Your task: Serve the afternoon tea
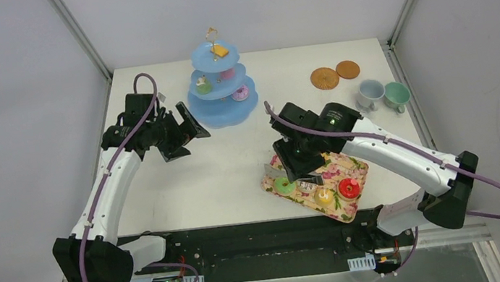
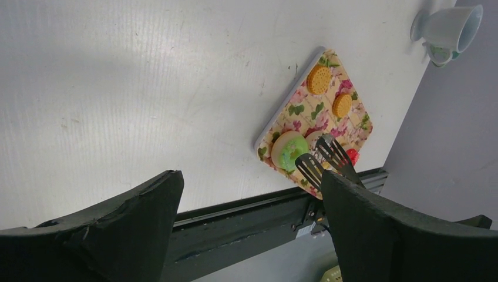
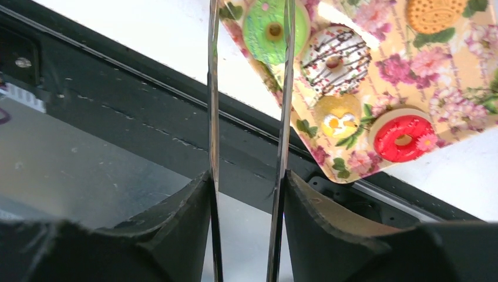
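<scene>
The flowered tray (image 1: 357,168) lies at the table's near edge. It holds a green donut (image 1: 283,185), a yellow cupcake (image 1: 324,195), a red donut (image 1: 348,188), a white drizzled donut (image 3: 336,59) and two orange biscuits (image 2: 319,79). My right gripper (image 1: 302,170) is part open around metal tongs (image 3: 212,117). The tongs are spread, and their arms frame the green donut (image 3: 275,29) in the right wrist view. My left gripper (image 1: 184,136) is open and empty beside the blue tiered stand (image 1: 224,108), which carries several sweets.
Two brown woven coasters (image 1: 325,78) and two small cups (image 1: 370,92) stand at the back right. The black base rail (image 1: 260,238) runs along the near edge just below the tray. Bare white tabletop (image 1: 228,166) lies between the arms.
</scene>
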Tool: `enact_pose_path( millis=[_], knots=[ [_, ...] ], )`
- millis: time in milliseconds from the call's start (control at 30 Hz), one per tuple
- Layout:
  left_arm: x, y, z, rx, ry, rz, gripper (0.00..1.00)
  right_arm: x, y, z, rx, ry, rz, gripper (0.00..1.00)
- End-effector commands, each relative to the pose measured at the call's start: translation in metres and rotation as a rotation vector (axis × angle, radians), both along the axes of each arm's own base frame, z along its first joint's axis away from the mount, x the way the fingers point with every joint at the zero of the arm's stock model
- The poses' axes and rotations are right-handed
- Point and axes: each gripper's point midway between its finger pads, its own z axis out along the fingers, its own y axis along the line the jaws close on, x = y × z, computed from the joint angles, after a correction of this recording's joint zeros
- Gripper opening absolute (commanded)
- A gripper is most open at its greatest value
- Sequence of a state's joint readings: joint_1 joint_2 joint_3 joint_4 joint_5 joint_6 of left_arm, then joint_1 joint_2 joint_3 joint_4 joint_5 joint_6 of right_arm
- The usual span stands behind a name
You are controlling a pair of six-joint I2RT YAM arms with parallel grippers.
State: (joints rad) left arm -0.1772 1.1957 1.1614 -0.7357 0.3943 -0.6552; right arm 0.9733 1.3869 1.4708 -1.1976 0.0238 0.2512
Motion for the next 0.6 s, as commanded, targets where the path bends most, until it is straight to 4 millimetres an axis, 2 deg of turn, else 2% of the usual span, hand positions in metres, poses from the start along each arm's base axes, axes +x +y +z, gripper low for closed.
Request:
enact_pose_path(
  millis=[0,567],
  knots=[
    [-0.003,-0.006,0.006,-0.039,-0.010,-0.005,0.91,-0.004,-0.023,-0.010,-0.124,-0.018,-0.028,0.49],
    [-0.013,-0.002,0.011,-0.023,-0.006,-0.006,0.91,-0.014,-0.020,-0.027,-0.144,-0.011,0.014,0.55]
  ],
)
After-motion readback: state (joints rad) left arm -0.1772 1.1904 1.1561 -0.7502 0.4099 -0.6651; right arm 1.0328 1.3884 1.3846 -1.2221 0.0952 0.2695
